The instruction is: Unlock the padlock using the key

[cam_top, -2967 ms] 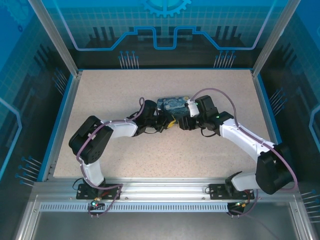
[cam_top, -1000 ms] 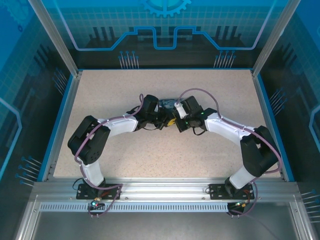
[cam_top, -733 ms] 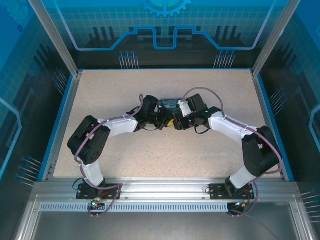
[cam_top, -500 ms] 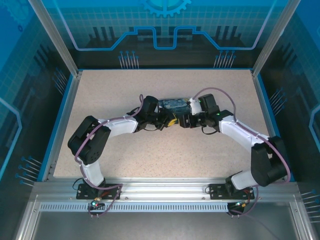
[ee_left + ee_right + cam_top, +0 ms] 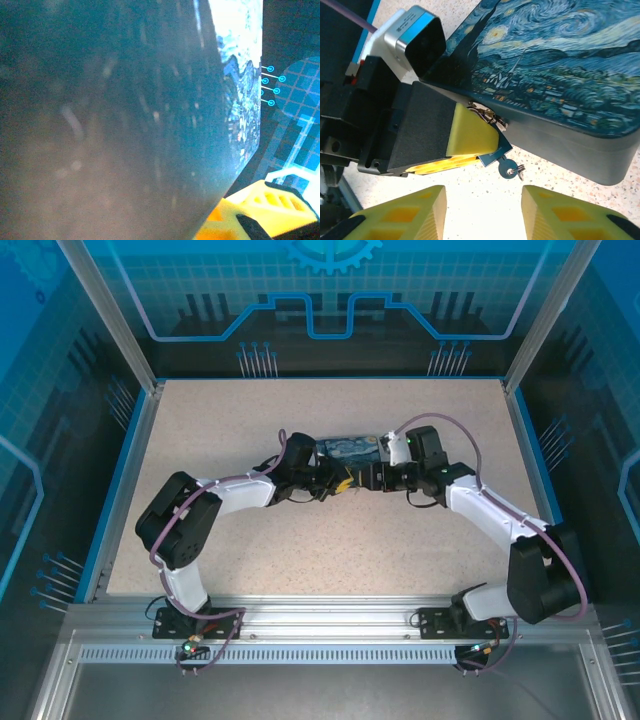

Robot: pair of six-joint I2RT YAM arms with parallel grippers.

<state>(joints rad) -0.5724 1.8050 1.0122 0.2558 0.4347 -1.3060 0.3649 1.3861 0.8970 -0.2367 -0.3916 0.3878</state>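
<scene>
My left claw clamps the padlock, key seemingly in. My right claw hangs apart, empty. Turning is left.

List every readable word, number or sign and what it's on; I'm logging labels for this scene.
None readable.
Box lid: a swirly night-sky painting, no lettering.
Key: any stamp is too small to read.
Back panel: a gear emblem, no words.
</scene>
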